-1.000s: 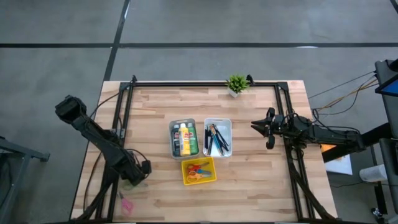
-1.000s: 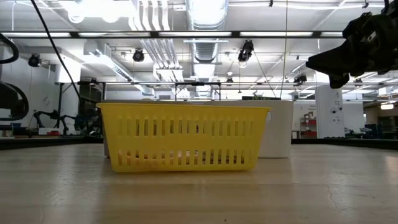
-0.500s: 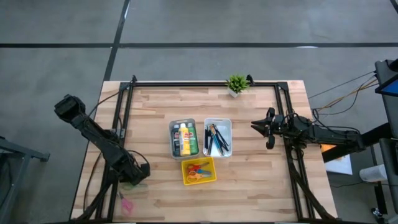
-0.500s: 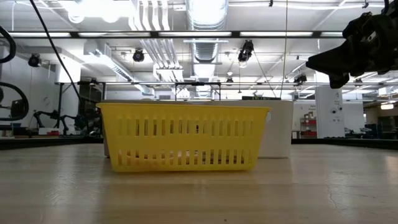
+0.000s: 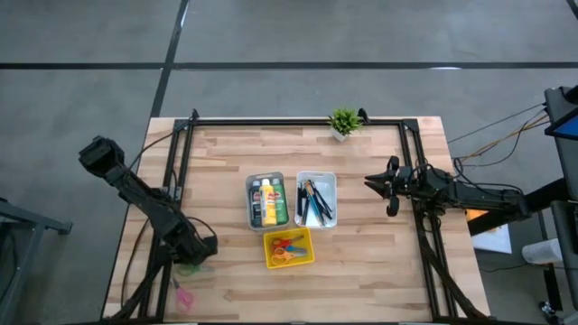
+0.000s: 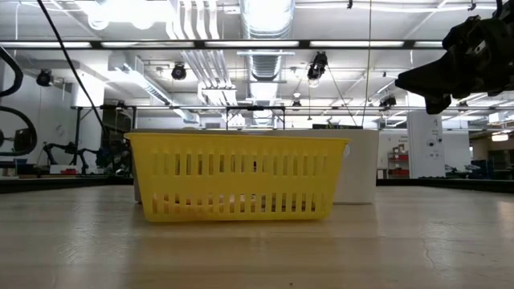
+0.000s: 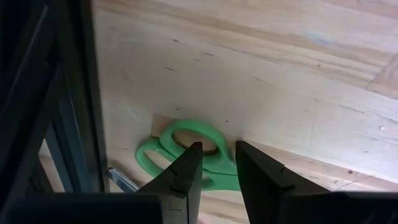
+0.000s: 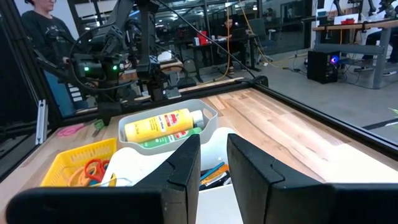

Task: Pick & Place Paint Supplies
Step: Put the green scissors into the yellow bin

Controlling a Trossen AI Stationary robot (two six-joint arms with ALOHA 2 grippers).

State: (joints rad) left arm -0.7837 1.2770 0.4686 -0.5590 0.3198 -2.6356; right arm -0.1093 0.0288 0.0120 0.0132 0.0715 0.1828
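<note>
In the high view, three paint bottles, dark (image 5: 257,200), yellow (image 5: 269,202) and green (image 5: 280,204), lie in a grey tray (image 5: 250,184) at mid-table. The yellow bottle (image 8: 165,123) also shows in the right wrist view. Brushes and pencils (image 5: 314,202) lie in a white tray (image 5: 329,178) beside it. My left gripper (image 5: 200,256) hangs at the table's near left edge, its narrowly open fingers (image 7: 219,149) over green scissors (image 7: 180,146). My right gripper (image 5: 368,182) hovers open right of the white tray, pointing at it (image 8: 213,140).
A yellow basket (image 5: 288,247) with scissors stands just near of the trays and fills the low view (image 6: 237,177). A small potted plant (image 5: 343,122) sits at the far edge. Pink scissors (image 5: 184,296) lie off the near left corner. A dark frame rail (image 5: 181,171) runs along the left side.
My left arm has eased a little toward the table's near left corner. The right arm and the trays stand as before.
</note>
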